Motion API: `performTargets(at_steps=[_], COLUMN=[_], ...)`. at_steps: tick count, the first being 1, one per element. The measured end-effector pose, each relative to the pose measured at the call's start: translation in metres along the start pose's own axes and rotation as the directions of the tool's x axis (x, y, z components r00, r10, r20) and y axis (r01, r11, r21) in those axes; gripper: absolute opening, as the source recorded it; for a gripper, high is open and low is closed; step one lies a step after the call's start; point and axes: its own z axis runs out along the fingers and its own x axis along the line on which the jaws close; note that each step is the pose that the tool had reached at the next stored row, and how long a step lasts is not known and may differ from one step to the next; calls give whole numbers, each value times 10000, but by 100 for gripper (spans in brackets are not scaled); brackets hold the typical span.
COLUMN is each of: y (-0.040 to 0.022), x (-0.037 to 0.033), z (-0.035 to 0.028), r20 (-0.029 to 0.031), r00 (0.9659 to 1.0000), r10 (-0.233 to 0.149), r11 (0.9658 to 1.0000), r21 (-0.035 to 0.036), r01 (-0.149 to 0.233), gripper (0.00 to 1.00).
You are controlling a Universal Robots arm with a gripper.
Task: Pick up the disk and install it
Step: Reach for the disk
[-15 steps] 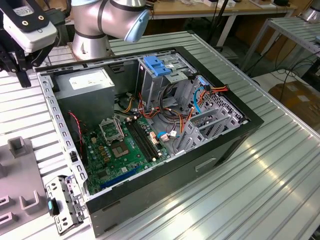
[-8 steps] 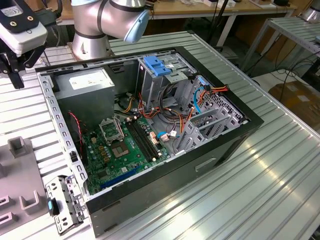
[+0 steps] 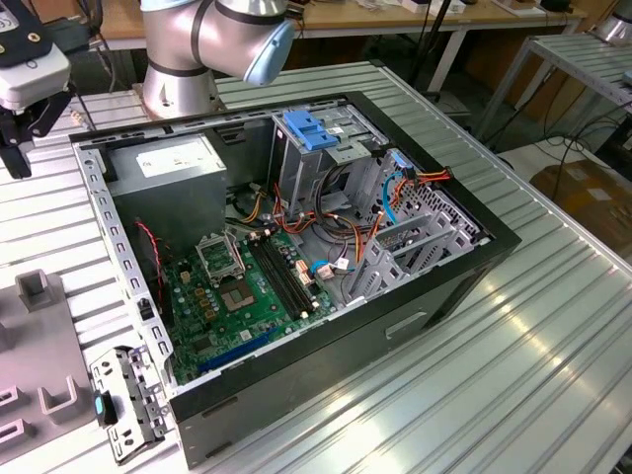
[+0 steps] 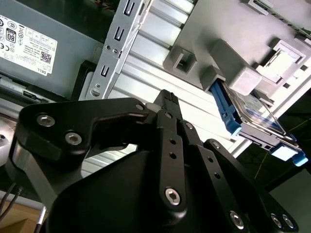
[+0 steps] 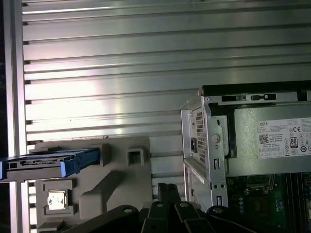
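The tool (image 4: pixel 166 102) looks closed on nothing from where I sit: in both wrist views the two black fingers meet at one ribbed tip with no gap and nothing between them. It hangs over the ribbed aluminium table (image 5: pixel 107 63), above the bare strip between the grey fixture (image 5: pixel 124 182) and the open computer case (image 3: pixel 444 276), next to the corner with the power supply (image 5: pixel 272 141).

The disk (image 4: pixel 255 121) is not picked up yet. It stands on edge in a slot of the grey fixture, with blue rails along its sides, and one end sticks out past the fixture block. In the first wrist view I see it edge-on as a thin dark slab with blue trim, well apart from the tool tip. Inside the case, the exterior view shows the metal drive cage (image 3: pixel 331 163) with its blue latch (image 3: pixel 311 128) on top, and I can see no drive in it from this angle.

I judge the disk to be stiff and dense for its size, so it won't sag in a grip but will tip if held far off centre. Its flat metal faces look smooth and may slip, and a drive takes knocks badly. The blue rails are plastic and probably flex, so I would not clamp on them. I would grip across the two broad faces of the metal body, on the part clear of the slot.
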Motion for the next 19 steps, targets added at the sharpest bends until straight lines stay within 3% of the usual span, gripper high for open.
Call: performTargets(at_steps=[19], y=[-20], x=[339], z=[-1], r20=[-1], r00=[10000], r10=[0], r11=[10000], r21=[0], r01=[0], gripper=[11])
